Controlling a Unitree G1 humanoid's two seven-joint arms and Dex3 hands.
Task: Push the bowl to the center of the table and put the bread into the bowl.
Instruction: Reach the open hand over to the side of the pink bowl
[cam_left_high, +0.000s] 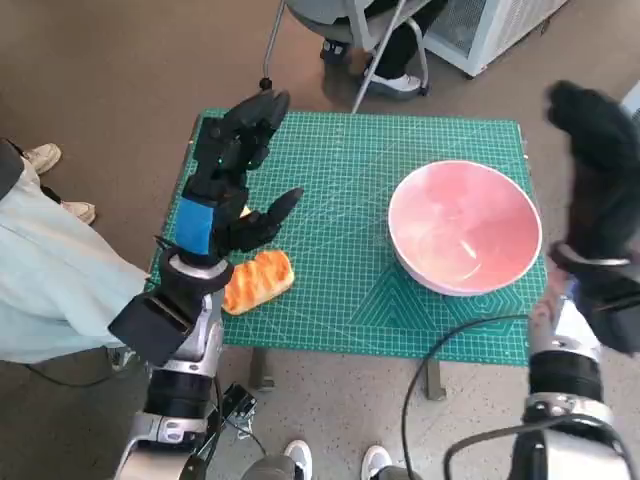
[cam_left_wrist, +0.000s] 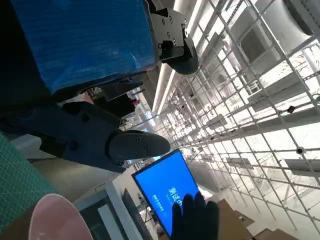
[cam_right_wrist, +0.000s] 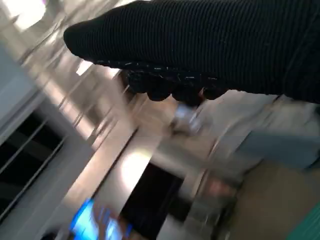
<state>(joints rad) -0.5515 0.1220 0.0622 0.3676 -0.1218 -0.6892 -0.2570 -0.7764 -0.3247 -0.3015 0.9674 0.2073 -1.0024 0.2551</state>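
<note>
Looking down from the head, we see our left hand (cam_left_high: 235, 170) spread empty above the bread (cam_left_high: 258, 281) while the pink bowl (cam_left_high: 465, 227) sits toward the mat's (cam_left_high: 340, 290) right; the left wrist catches the bowl's rim, and the right wrist leaves our right hand's (cam_left_high: 600, 170) grasp impossible to tell.

Bowl (cam_left_high: 465, 227): pink, round, upright, empty, positioned on the right half of the table, near its right edge. Bread (cam_left_high: 258, 281): golden-orange, elongated, lying flat at the near-left corner, well apart from the bowl.
</note>
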